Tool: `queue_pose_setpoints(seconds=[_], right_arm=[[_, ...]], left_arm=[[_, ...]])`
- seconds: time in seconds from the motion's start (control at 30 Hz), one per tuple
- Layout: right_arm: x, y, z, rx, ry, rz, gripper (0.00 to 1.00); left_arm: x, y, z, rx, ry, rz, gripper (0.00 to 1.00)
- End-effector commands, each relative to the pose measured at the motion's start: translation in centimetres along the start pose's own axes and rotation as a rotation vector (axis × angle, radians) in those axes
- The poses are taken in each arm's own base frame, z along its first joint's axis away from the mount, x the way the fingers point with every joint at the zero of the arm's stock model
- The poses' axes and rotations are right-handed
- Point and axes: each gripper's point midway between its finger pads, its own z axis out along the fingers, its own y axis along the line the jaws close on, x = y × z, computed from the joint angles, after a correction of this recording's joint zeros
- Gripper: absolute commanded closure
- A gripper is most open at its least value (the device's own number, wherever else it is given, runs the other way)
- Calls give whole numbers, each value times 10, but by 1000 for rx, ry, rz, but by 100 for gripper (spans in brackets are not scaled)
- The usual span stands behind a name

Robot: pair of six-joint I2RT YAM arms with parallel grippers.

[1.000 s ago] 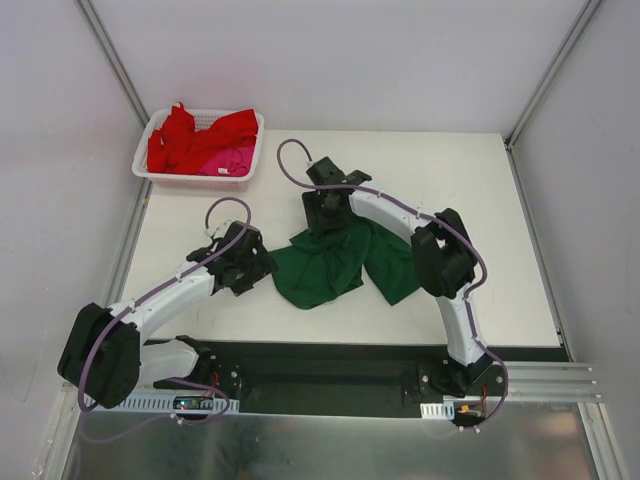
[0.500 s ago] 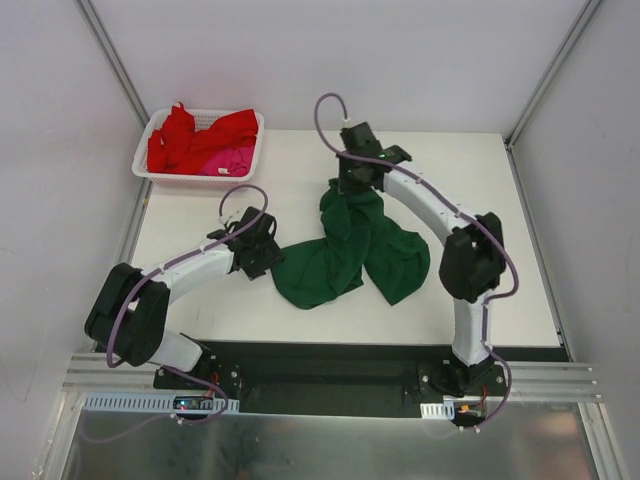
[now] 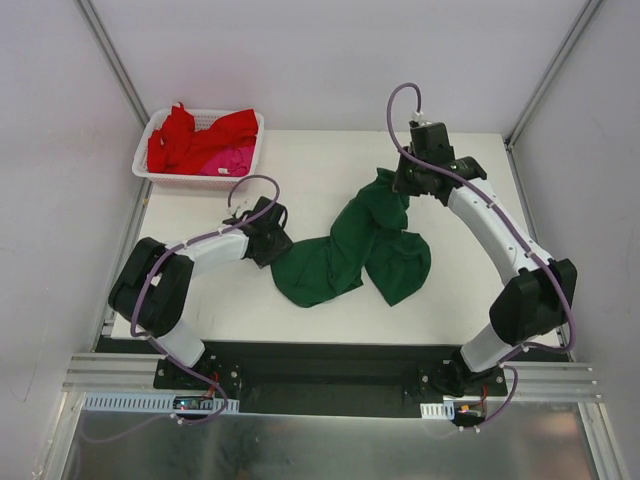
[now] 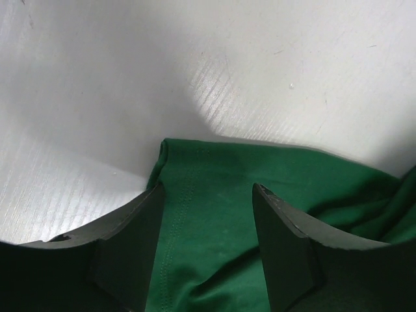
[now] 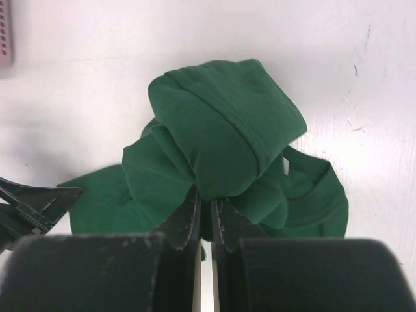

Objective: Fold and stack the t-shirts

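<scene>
The right tool (image 5: 205, 201) is pressed together on a bunched fold of the dark green cotton t-shirt (image 5: 221, 123), pinching it and holding it raised over the far right part of the white table (image 3: 300, 170). From there the shirt trails down and to the left and lies crumpled around the middle of the table. The left tool (image 4: 208, 201) stands spread, one finger on either side of a stitched hem at the shirt's left edge, low over the cloth but not closed on it. The step in hand looks like opening the green shirt out flat before any fold. The next move probably calls for the left tool to close on that hem so both arms can draw the cloth taut, since its middle is twisted and doubled over itself. At the far left corner a white plastic mesh basket (image 3: 160, 178) holds a bright red tee (image 3: 180, 140) and a magenta-pink tee (image 3: 228, 160), well apart from the work; nothing lies between the two arms but the shirt itself
</scene>
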Motion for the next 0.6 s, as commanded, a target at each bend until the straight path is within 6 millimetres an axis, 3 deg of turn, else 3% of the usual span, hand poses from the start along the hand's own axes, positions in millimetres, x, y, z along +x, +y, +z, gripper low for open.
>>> queue_pose_setpoints(seconds=[0.0, 0.2, 0.37, 0.57], right_arm=[[-6, -18, -25, 25, -30, 5, 99], [23, -41, -35, 73, 52, 69, 99], [39, -48, -35, 86, 84, 66, 99], [32, -43, -42, 63, 63, 81, 99]], left_arm=[[-9, 19, -10, -23, -35, -21, 43], [-16, 33, -31, 6, -94, -14, 43], [-14, 22, -12, -19, -46, 31, 45], [-16, 29, 16, -90, -36, 48, 48]])
